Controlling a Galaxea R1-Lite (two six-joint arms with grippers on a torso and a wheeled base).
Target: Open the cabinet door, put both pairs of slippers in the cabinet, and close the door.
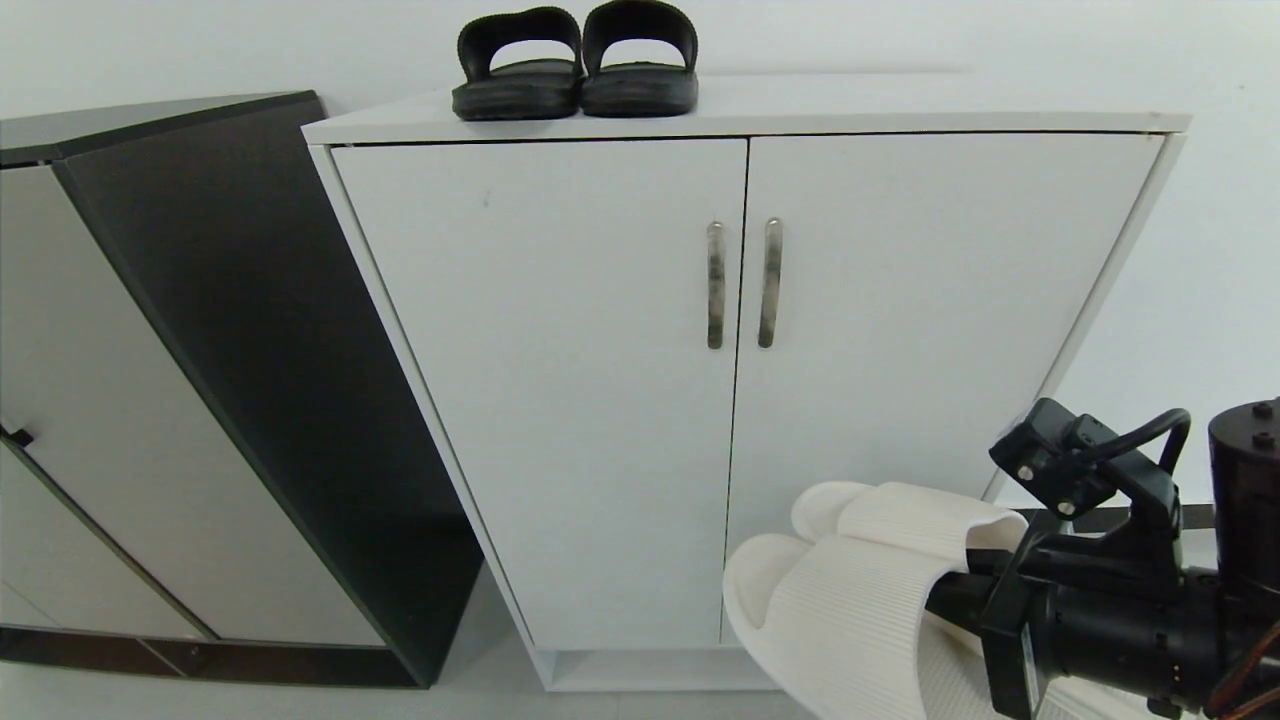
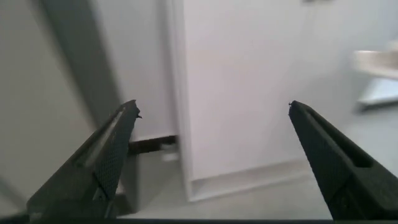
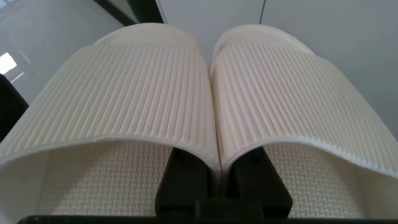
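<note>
- The white cabinet stands straight ahead. Its left door and right door are both closed, and the two upright metal handles sit side by side at the centre seam.
- The black slippers sit as a pair on the cabinet top, toward its left end, touching each other.
- A dark cabinet stands just beside the white one on its left, tilted in the head view.
- The white slippers hang in front of the lower part of the right door, toes toward it, covering that door's bottom corner.
- The right gripper is clamped on the white slippers. The right wrist view shows one dark finger inside each strap, with the two inner strap walls pinched between them. In the head view the straps hide the fingers.
- The left gripper has its fingers spread wide with nothing between them. The left wrist view looks between them at the white cabinet's lower corner and the floor.
- A pale blurred shape sits at the edge of the left wrist view. I cannot tell what it is.
- The lower frame edge in the head view cuts off the heels of the white slippers.
</note>
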